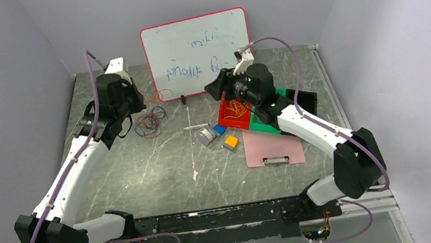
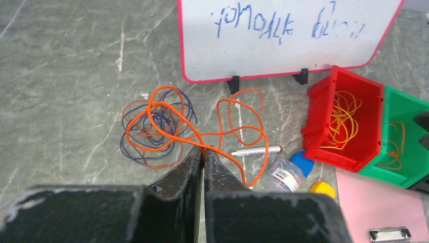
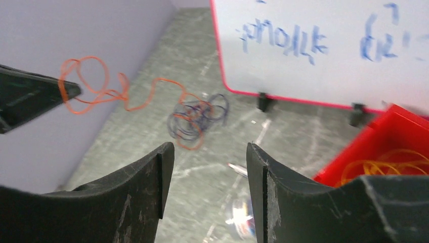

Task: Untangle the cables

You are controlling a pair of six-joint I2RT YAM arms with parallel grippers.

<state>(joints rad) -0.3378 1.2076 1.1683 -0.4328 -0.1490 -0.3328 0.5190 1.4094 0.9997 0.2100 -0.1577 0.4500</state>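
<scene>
Left gripper: jaws pressed flat together, pinching an orange cable at the very tips. From the pinch, one run of the orange cable goes left into the tangle, where it is wound through a dark purple cable. The other run makes a looser loop ending near the foot of the whiteboard. In the right wrist view the pinched strand hangs in the air between the left tips and the tangle, which lies on the table near the left wall. Right gripper: jaws apart, fairly wide, nothing between them, held up beside the red bin. The red bin holds yellowish cables. The green bin touches it on the far side from the tangle. A pen lies between the orange loop and the bins.
</scene>
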